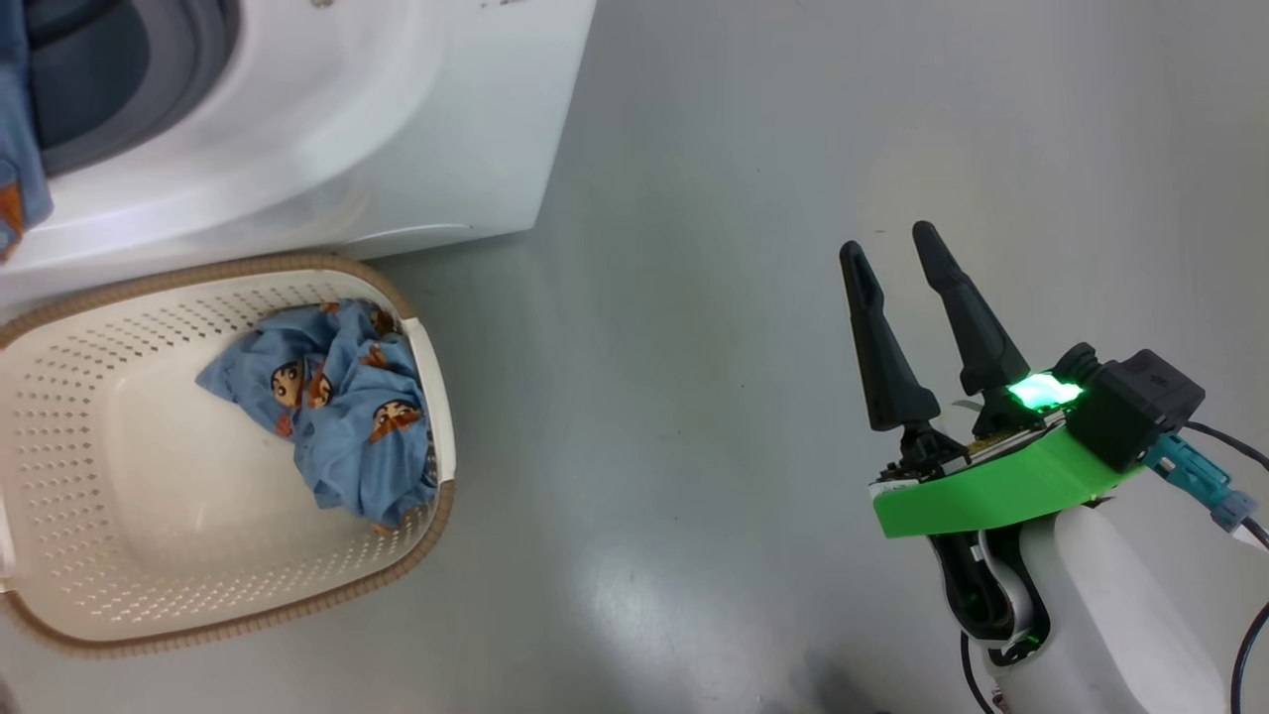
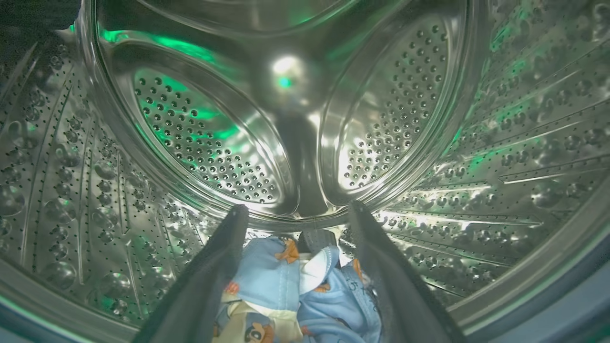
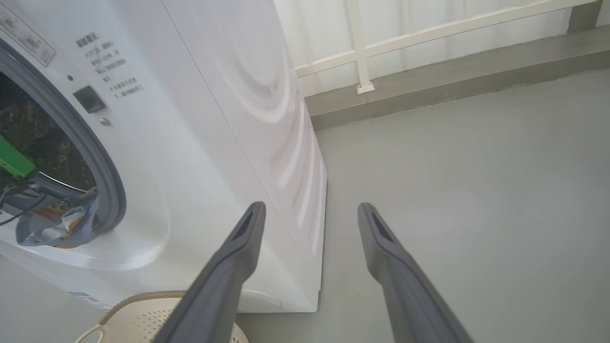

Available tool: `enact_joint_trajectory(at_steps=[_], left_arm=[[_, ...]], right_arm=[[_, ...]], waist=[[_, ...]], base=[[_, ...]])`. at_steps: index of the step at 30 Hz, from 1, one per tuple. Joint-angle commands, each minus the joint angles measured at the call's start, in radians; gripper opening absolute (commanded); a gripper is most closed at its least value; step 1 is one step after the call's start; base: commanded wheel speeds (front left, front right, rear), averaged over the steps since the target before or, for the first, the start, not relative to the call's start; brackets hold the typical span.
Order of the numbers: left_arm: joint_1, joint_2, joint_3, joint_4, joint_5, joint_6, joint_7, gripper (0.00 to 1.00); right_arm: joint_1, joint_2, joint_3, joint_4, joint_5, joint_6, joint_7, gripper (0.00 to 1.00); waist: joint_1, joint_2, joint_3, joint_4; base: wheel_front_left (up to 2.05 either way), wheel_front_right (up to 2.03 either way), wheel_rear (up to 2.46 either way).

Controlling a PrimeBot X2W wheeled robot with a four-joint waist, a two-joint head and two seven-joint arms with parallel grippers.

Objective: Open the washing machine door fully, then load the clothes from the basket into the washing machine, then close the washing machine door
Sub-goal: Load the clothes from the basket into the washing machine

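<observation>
Blue clothes (image 1: 337, 416), orange figures, perhaps cream patch; cream basket (image 1: 99, 397)

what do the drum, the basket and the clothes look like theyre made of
Drum: apparently polished steel, mirror-bright, punched with holes. Basket: probably moulded cream plastic, matte, perforated walls, brown woven-look rim. Clothes: soft printed fabric, crumpled in folds; fibre unclear.

The washing machine (image 3: 190, 157) front carries several short lines of grey print (image 3: 107, 64) beside the drum opening, too blurred to read. A sticker (image 3: 24, 38) at its upper left corner and a blue label (image 3: 83, 296) near its bottom edge are equally illegible.
</observation>
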Motion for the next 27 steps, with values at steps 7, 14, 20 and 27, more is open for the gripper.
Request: enact_joint_trajectory(at_steps=[7, 14, 20, 27], left_arm=[[0.135, 0.001, 0.046, -0.162, -0.004, 0.001, -0.005, 1.0], [0.257, -0.037, 0.074, -0.244, -0.006, 0.001, -0.005, 1.0], [0.352, -0.061, 0.085, -0.287, 0.003, 0.001, -0.005, 1.0], [0.479, -0.106, 0.118, -0.339, -0.006, 0.001, -0.005, 1.0]], right_arm=[[0.035, -0.012, 0.007, -0.021, -0.017, 0.007, -0.008, 1.0], [0.044, -0.029, -0.007, -0.015, -0.014, 0.007, -0.008, 1.0], [0.052, -0.055, -0.012, -0.005, -0.012, 0.007, -0.008, 1.0], [0.078, -0.082, -0.019, 0.007, -0.005, 0.007, -0.008, 1.0]], waist=[[0.0, -0.0001, -0.031, 0.014], [0.0, -0.0001, -0.082, 0.032], [0.0, -0.0001, -0.133, 0.047], [0.0, -0.0001, -0.207, 0.07]], base=[[0.0, 0.0, 0.0], [0.0, 0.0, 0.0], [0.0, 0.0, 0.0], [0.0, 0.0, 0.0]])
